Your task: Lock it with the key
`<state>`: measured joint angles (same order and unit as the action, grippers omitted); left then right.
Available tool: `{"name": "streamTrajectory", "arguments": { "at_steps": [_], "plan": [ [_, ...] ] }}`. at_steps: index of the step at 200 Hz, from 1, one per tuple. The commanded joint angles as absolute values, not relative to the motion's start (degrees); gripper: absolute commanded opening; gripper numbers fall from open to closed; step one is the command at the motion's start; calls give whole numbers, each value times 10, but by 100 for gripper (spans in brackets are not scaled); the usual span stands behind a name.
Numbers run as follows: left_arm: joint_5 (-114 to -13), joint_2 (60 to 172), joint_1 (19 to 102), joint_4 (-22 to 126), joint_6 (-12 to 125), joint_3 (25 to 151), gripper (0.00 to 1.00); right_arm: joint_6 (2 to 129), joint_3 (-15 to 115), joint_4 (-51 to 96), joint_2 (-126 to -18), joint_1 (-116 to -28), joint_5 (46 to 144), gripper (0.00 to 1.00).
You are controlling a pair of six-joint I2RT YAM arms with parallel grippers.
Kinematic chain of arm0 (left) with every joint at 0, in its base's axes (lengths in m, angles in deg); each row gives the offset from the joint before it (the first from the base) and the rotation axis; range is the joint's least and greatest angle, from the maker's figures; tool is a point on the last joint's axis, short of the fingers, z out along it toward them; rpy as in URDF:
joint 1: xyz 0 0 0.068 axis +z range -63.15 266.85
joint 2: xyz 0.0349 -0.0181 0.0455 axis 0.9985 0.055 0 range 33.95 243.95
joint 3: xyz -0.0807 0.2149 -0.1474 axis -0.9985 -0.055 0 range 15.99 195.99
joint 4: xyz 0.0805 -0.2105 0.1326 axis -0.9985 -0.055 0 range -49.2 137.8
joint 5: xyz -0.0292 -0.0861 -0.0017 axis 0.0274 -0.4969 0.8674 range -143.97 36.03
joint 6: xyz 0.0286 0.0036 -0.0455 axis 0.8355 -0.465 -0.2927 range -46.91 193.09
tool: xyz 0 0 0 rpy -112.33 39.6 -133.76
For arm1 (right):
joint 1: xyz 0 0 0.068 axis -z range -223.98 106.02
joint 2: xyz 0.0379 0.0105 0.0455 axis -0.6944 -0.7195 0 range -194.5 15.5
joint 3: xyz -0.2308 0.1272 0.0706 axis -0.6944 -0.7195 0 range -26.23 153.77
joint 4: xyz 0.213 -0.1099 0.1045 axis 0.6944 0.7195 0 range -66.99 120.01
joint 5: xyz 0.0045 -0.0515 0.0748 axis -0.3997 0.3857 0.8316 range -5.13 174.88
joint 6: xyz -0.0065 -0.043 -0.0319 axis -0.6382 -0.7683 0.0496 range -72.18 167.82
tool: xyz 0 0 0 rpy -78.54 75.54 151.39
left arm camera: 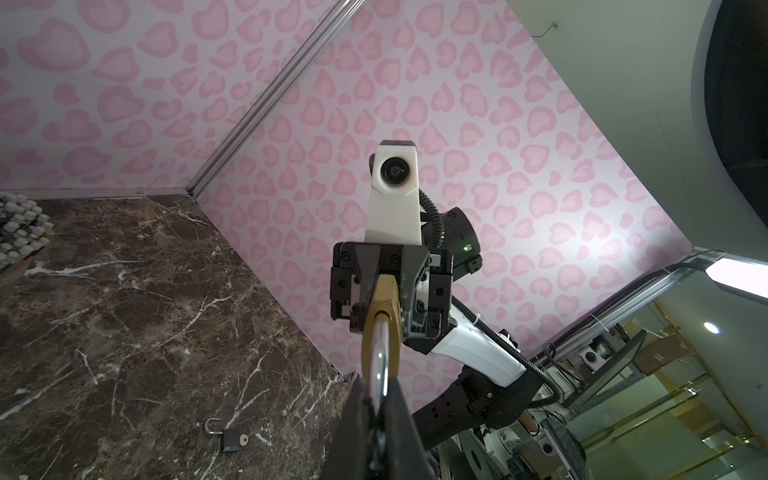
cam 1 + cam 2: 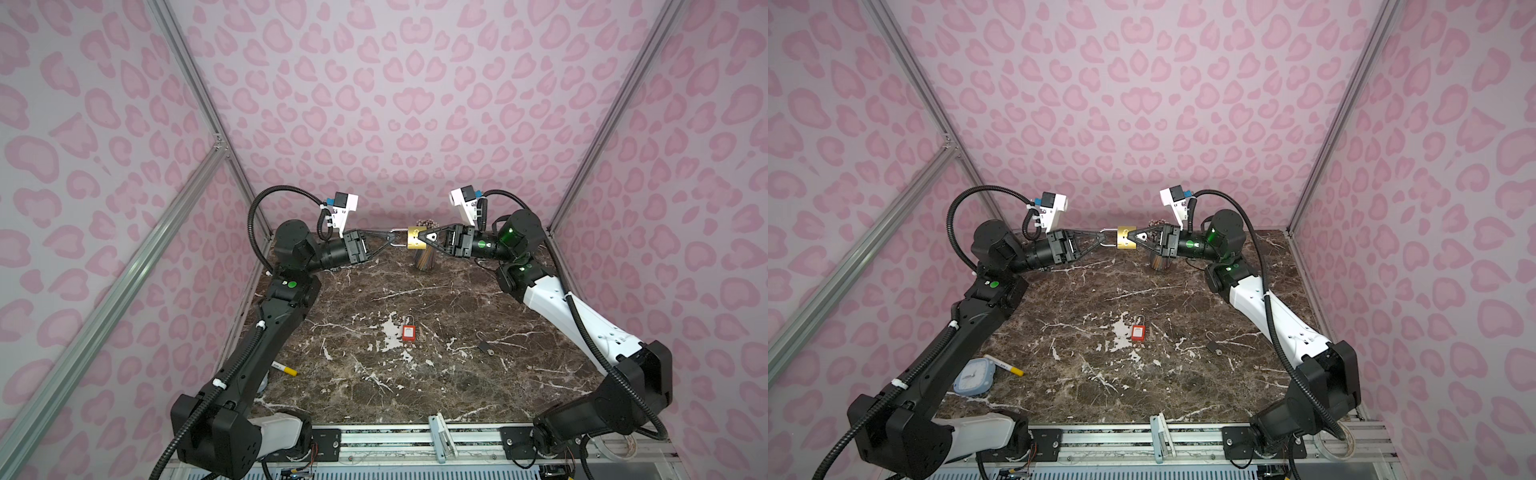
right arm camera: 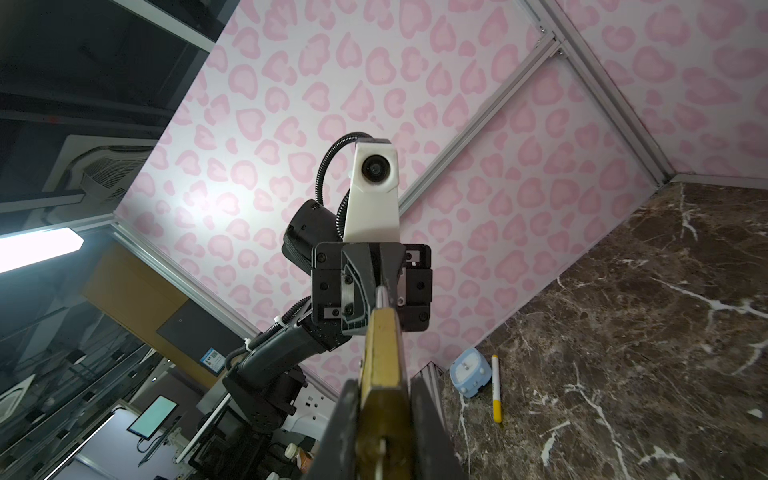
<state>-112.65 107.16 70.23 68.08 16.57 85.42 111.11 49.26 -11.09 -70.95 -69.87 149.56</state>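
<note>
The left end effector (image 2: 392, 240) is clamped on the silver shackle (image 1: 380, 361) of the square brass padlock (image 2: 412, 235). The right end effector (image 2: 419, 240) grips its body, mid-air over the rear of the brown marble counter (image 2: 415, 374). Risk: misaligned pushing can jam the shackle or slip the padlock loose.

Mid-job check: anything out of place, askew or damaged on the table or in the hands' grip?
Nothing spilled or damaged. One oddity: the small dark padlock lies on the table with its shackle swung open. The brass padlock is held sideways in mid-air, left hand shut on its shackle, right hand gripping its body.
</note>
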Motion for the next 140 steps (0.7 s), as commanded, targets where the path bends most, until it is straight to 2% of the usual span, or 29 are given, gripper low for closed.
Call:
{"name": "streamTrajectory", "arguments": {
  "at_steps": [1, 92, 140],
  "plan": [
    [-1129, 1059, 701, 699, 196, 854, 4, 1177, 483, -237, -719, -703, 1495, 0],
    [-1126, 1059, 701, 699, 198, 856, 4, 1112, 484, -224, -727, -730, 1458, 0],
    [-1117, 1058, 701, 698, 207, 850, 4, 1223, 489, -337, -759, -733, 1455, 0]
  ]
}}
